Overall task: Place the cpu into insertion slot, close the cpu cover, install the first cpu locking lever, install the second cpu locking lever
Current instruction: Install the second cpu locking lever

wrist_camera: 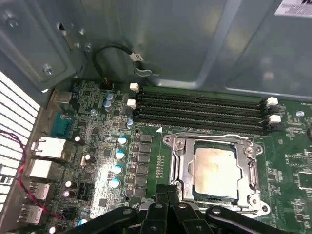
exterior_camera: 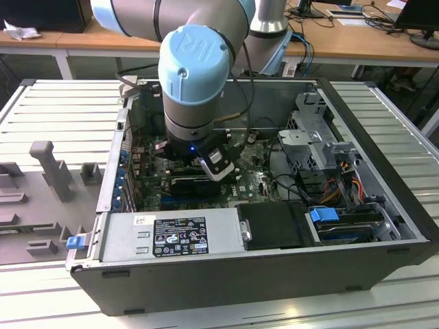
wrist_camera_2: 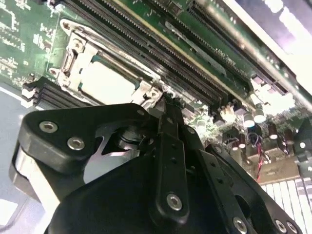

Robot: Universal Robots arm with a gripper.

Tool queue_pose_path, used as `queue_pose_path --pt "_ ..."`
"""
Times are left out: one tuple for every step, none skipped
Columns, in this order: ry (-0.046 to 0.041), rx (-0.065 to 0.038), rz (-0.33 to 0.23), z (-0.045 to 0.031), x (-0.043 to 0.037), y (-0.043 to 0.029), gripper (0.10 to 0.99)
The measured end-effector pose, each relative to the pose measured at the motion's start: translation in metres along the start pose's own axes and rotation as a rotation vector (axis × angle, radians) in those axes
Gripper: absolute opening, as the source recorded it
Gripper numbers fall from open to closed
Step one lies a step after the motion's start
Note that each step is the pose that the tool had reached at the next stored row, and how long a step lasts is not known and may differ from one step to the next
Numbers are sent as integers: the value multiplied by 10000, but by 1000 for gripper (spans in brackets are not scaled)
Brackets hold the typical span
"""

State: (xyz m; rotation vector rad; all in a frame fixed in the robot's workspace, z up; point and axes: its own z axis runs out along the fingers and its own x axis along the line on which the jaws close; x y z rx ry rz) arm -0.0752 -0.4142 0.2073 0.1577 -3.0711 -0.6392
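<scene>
an open dark grey metal computer case (exterior_camera: 384, 226) is seen in the exterior view, with the green motherboard (wrist_camera: 97, 156) inside it. the black gripper (wrist_camera: 168, 195) is held low beside the square silver-rimmed insertion slot (wrist_camera: 214, 170), its jaws drawn together on nothing. the thin silver windowed cpu cover (wrist_camera: 181, 163) lies down around the small pale silvery-beige square cpu (wrist_camera: 214, 168), which is seated in the slot (also seen in the second wrist view (wrist_camera_2: 105, 83)). the chip is judged light, stiff and fragile, best taken by its edges; the cover and levers look thin and springy.
</scene>
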Motion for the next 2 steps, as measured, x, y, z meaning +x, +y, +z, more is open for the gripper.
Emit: queue_pose_path --pt "1 6 0 -93 -2 41 106" --pt "-1 6 1 -103 -2 45 106"
